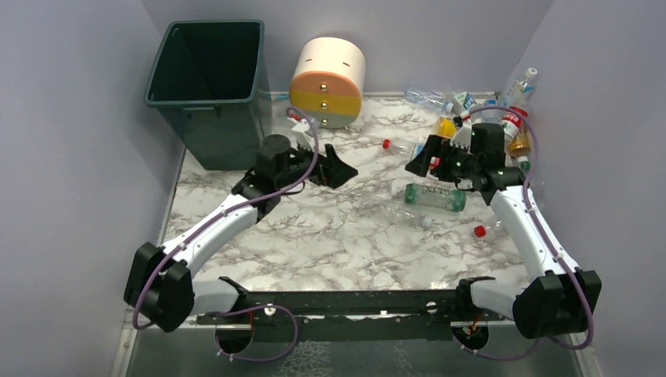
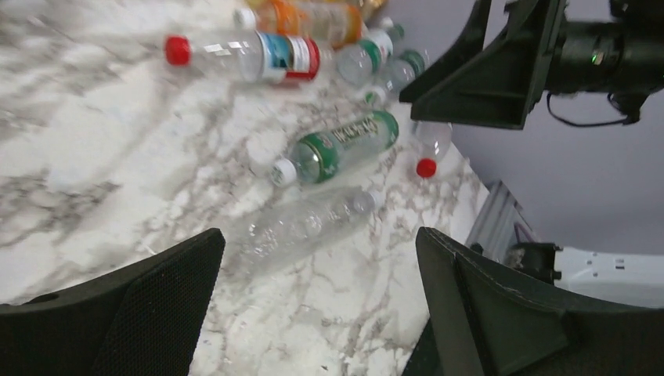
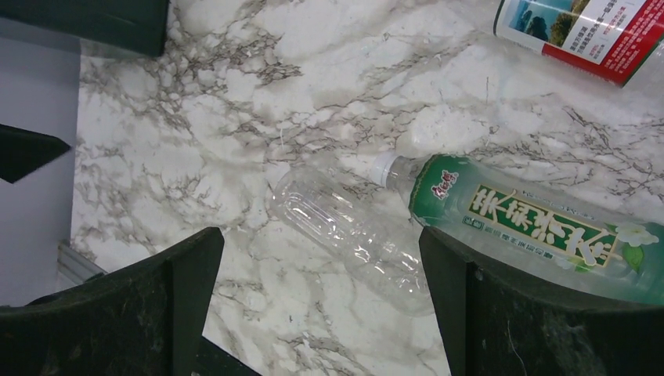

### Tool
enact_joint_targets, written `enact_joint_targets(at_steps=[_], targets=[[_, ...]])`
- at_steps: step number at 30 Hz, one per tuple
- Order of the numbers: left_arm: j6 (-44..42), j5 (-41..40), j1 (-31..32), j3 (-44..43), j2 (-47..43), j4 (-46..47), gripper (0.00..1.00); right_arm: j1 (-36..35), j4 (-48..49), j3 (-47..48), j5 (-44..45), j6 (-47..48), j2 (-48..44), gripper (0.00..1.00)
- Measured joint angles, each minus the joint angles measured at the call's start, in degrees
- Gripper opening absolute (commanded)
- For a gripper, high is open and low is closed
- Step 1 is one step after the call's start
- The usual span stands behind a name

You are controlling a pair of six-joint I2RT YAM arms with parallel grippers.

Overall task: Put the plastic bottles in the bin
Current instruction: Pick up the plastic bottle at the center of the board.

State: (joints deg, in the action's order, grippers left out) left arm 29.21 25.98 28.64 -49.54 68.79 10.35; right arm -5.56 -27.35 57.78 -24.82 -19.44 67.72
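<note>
glossy marble-look table (image 1: pixel 330 236), clear plastic bottles (image 3: pixel 352 227)

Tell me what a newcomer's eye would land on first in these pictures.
First, the heap of plastic bottles piled in the far right corner of the marble table, with a few strays lying toward the middle, among them a green-labelled bottle. Then the tall dark green bin standing at the far left, and the round cream, yellow and grey drawer unit beside it against the back wall.

You are looking at a dark green bin (image 1: pixel 224 133), a table (image 1: pixel 338 236) showing white marble with grey veining, a drawer unit (image 1: pixel 327 78) banding cream, yellow and grey, a green-labelled bottle (image 3: pixel 540 227), a red-capped bottle (image 2: pixel 243 56) wearing blue and red.
</note>
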Motion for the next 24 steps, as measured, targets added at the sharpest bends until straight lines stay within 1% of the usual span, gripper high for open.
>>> enact_joint_targets(at_steps=[2,5,11,14,17,19,21,24], targets=[[0.63,-0.07,3.17,-1.57,4.02,-1.11,0.99,0.0,-0.68,-0.11,-0.09,0.22,-0.13,0.99],[1.77,-0.9,6.05,-1.77,7.52,-3.69,0.99,0.0,-2.86,-0.55,-0.07,0.68,-0.13,0.99],[2.32,-5.11,9.66,-4.57,13.49,-11.34,0.99,-0.04,-5.03,-2.36,-2.27,1.66,-1.03,0.99],[2.27,-7.61,10.54,-4.63,13.84,-14.53,0.99,-0.68,-5.9,-2.62,-2.99,3.32,-1.53,0.99],[2.27,-10.36,10.75,-4.66,13.66,-16.55,0.99,-3.34,-6.01,-2.32,-3.13,4.85,-0.39,0.99],[2.27,-11.69,10.73,-4.63,13.49,-17.44,0.99,-7.08,-6.16,-1.16,-2.4,5.42,2.16,1.0],[2.34,-12.46,10.47,-4.66,13.16,-18.32,0.99,-11.17,-6.25,0.22,-0.42,6.05,5.22,1.0],[2.75,-13.68,10.43,-4.66,12.52,-20.0,0.99,-16.0,-7.15,2.03,4.9,7.67,8.9,1.0]])
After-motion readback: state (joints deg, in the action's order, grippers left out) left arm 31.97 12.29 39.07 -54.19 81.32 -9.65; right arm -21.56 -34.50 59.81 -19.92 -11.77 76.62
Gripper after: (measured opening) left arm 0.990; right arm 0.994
